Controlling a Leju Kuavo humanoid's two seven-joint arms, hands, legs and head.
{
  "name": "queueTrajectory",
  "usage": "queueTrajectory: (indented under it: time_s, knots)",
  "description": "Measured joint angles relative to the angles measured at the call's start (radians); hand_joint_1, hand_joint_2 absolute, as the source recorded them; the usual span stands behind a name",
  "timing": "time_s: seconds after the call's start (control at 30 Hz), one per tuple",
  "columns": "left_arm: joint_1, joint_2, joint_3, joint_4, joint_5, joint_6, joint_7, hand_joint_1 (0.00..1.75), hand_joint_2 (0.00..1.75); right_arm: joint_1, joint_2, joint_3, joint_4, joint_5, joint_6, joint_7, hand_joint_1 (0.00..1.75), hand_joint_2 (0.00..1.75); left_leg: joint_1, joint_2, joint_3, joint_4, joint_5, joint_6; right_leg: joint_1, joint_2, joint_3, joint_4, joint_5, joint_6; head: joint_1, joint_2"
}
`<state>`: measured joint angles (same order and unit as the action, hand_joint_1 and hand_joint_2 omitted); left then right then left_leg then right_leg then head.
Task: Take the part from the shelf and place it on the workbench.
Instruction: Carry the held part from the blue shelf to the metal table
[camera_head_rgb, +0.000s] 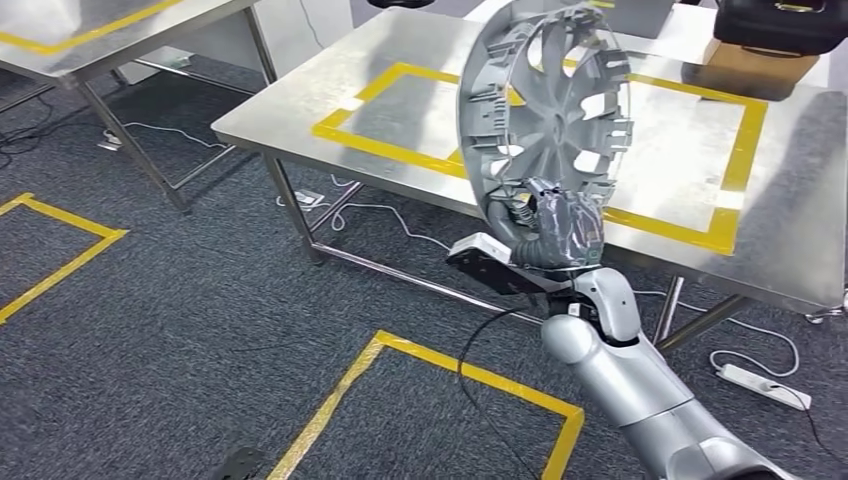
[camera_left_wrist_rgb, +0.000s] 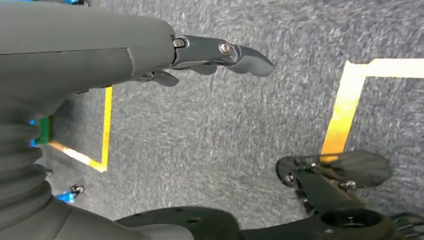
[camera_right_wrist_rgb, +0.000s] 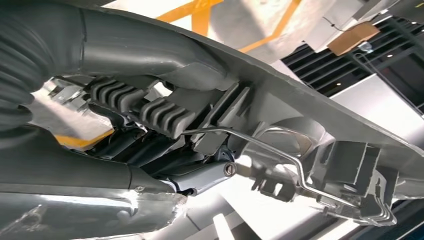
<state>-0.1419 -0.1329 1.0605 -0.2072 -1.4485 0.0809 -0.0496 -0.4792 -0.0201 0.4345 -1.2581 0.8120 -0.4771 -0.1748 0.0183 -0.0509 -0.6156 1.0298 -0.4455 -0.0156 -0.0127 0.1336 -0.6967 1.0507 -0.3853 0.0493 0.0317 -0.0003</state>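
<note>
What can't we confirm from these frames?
- Head view: the fingers of the right hand lie behind the rim of the wheel cover, so the depth of the grip is unclear.
- Head view: the cover hides part of the yellow-taped zone on the workbench.
- Head view: the dark item at the table's far corner is cut off by the edge.
- Left wrist view: the left hand hangs over carpet.

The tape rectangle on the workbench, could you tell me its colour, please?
Yellow tape rectangle, clearest in the head view.
</note>
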Motion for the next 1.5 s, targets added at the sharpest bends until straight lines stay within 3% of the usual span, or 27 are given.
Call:
queueTrajectory:
  time_s: [0.03,0.1,0.17,0.2,0.23,0.27,0.33,0.4,0.47,0.53,0.63,0.7,0.73,0.77,0.83,0.9,1.07,1.3,1.5]
  knots:
    - [-0.001,0.0,0.0,0.0,0.0,0.0,0.0,0.0,1.75,0.001,0.0,0.0,0.0,0.0,0.0,0.0,1.75,1.75,0.0,0.011,0.001,-0.003,0.002,0.007,0.002,-0.026,-0.012,0.021,-0.013,0.003,0.004,0.0]
    - [-0.001,0.001,0.0,0.0,0.0,0.0,0.0,0.0,1.75,0.002,0.0,0.001,0.0,0.0,0.0,-0.001,1.75,1.75,-0.004,0.034,0.002,-0.005,0.003,0.017,0.007,-0.092,-0.06,0.125,-0.068,0.008,0.012,0.0]
    - [0.003,0.002,0.0,0.0,0.0,0.001,0.0,0.0,1.75,0.004,0.0,0.002,0.0,0.0,0.0,-0.002,1.75,1.75,-0.008,0.059,0.003,-0.005,0.001,0.021,0.006,-0.119,-0.115,0.243,-0.115,0.011,0.013,0.0]
    - [0.003,0.002,0.0,0.0,0.0,0.001,0.0,0.0,1.75,0.005,0.0,0.002,0.0,0.0,0.0,-0.002,1.75,1.75,-0.009,0.072,0.004,-0.005,-0.001,0.022,0.006,-0.123,-0.123,0.264,-0.115,0.012,0.013,0.0]
    - [0.003,0.002,0.0,0.0,0.0,0.001,0.0,0.0,1.75,0.005,0.0,0.002,0.0,0.0,0.0,-0.002,1.75,1.75,-0.009,0.084,0.005,-0.004,-0.002,0.021,0.006,-0.127,-0.112,0.246,-0.1,0.012,0.013,0.0]
    - [0.003,0.002,0.0,0.0,0.0,0.002,0.0,0.0,1.75,0.005,0.0,0.002,0.0,0.0,0.0,-0.002,1.75,1.75,-0.009,0.096,0.008,-0.004,-0.004,0.02,0.006,-0.135,-0.081,0.194,-0.072,0.011,0.013,0.0]
    - [0.003,0.002,0.0,0.0,0.0,0.002,0.0,0.0,1.75,0.005,0.0,0.001,0.0,-0.001,0.0,-0.002,1.75,1.75,-0.013,0.116,0.015,-0.003,-0.011,0.012,0.012,-0.177,-0.007,0.065,-0.028,0.006,0.013,0.0]
    - [0.003,0.002,0.0,0.0,0.0,0.002,0.0,0.0,1.75,0.005,0.001,0.001,0.0,-0.001,-0.001,-0.001,1.75,1.75,-0.02,0.132,0.021,-0.003,-0.015,0.003,0.019,-0.199,0.027,0.006,-0.018,-0.004,0.011,0.0]
    - [0.002,0.002,0.0,0.0,-0.001,0.002,0.0,0.0,1.75,0.005,0.001,0.0,0.0,-0.001,-0.001,-0.001,1.75,1.75,-0.021,0.153,0.026,-0.006,-0.018,-0.007,0.02,-0.175,0.026,0.003,-0.016,-0.017,0.01,0.0]
    - [-0.001,0.002,0.0,0.0,-0.001,0.002,0.0,0.0,1.75,0.005,0.001,-0.001,-0.001,-0.001,-0.001,-0.001,1.75,1.75,-0.017,0.136,0.021,0.012,-0.037,-0.017,0.015,-0.15,0.026,-0.001,-0.013,-0.028,0.009,0.0]
    - [0.0,0.002,0.0,0.0,-0.001,0.003,0.0,0.0,1.75,0.005,0.003,-0.001,0.0,0.0,-0.001,-0.001,1.75,1.75,-0.013,0.072,-0.055,0.168,-0.115,-0.026,0.009,-0.116,0.027,-0.003,-0.01,-0.042,0.001,0.0]
    - [0.002,0.001,0.0,0.0,0.0,0.003,0.001,0.0,1.75,0.007,0.004,0.0,0.0,0.0,-0.001,-0.001,1.75,1.75,-0.013,0.062,-0.106,0.255,-0.134,-0.027,0.009,-0.091,0.027,-0.003,-0.009,-0.044,0.0,0.0]
    - [0.002,0.002,0.0,0.0,-0.001,0.003,0.001,0.0,1.75,0.007,0.004,0.0,0.0,0.001,-0.002,-0.001,1.75,1.75,-0.013,0.061,-0.11,0.252,-0.117,-0.027,0.008,-0.079,0.027,-0.003,-0.008,-0.044,-0.001,0.0]
    - [0.001,0.002,0.0,0.0,-0.001,0.003,0.002,0.0,1.75,0.007,0.004,0.0,0.0,0.004,-0.004,-0.001,1.75,1.75,-0.012,0.059,-0.096,0.216,-0.086,-0.026,0.007,-0.069,0.027,-0.003,-0.008,-0.043,-0.001,0.0]
    - [-0.002,0.003,0.0,0.0,-0.003,0.003,0.003,0.0,1.75,0.007,0.005,0.0,0.0,0.016,-0.013,-0.001,1.75,1.75,-0.009,0.049,-0.043,0.096,-0.021,-0.026,0.007,-0.054,0.026,-0.001,-0.007,-0.035,-0.004,0.0]
    - [-0.004,0.004,0.0,0.0,-0.003,0.003,0.004,0.0,1.75,0.007,0.005,0.0,0.0,0.028,-0.023,0.0,1.75,1.75,-0.006,0.036,-0.007,0.015,0.003,-0.02,0.008,-0.043,0.021,0.0,-0.005,-0.023,-0.005,0.0]
    - [-0.004,0.006,0.0,0.0,-0.005,0.003,0.004,0.0,1.75,0.009,0.005,0.001,0.0,0.041,-0.027,0.002,1.75,1.75,-0.008,0.03,-0.003,-0.007,0.008,-0.009,0.01,-0.047,0.023,-0.011,0.001,-0.039,-0.005,0.0]
    - [-0.006,0.007,0.0,0.0,-0.007,0.002,0.004,0.0,1.75,0.005,0.005,0.003,0.0,0.05,-0.027,0.004,1.75,1.75,-0.009,0.026,-0.004,-0.007,0.01,0.0,0.009,-0.054,0.031,-0.024,0.007,-0.012,-0.006,0.0]
    - [-0.01,0.009,0.0,0.0,-0.008,0.002,0.005,0.0,1.75,0.005,0.005,0.003,0.0,0.051,-0.027,0.005,1.75,1.75,-0.009,0.026,-0.004,-0.008,0.011,0.0,0.009,-0.054,0.029,-0.024,0.007,-0.009,-0.006,0.0]
